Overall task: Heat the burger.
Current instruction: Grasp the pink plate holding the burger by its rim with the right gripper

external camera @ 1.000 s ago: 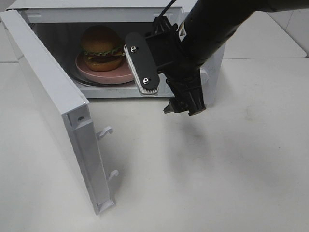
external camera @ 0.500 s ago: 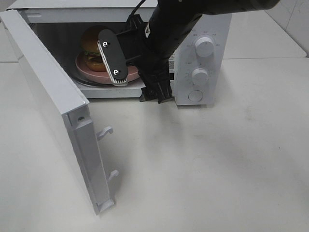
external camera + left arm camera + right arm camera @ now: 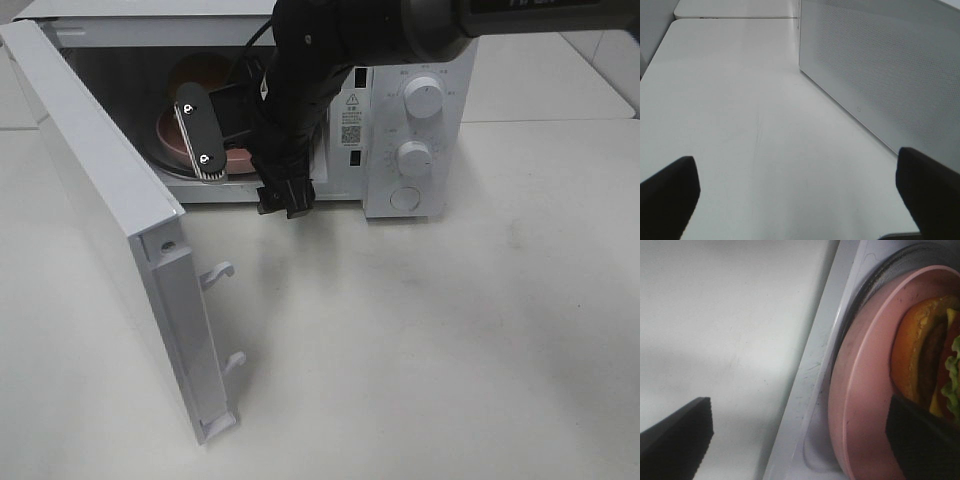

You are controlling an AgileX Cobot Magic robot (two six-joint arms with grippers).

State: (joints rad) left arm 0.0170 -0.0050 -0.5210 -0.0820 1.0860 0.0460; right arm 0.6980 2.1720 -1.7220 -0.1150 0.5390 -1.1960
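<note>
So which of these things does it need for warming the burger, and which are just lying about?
Needed:
- burger
- pink plate under it
- microwave
- its open door
- dials
- right tool, open at the oven mouth

Just there:
- left tool, open over bare table

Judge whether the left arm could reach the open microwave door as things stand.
Probably yes: the left pincer is open beside the door, with only bare table between them and nothing blocking.
</note>
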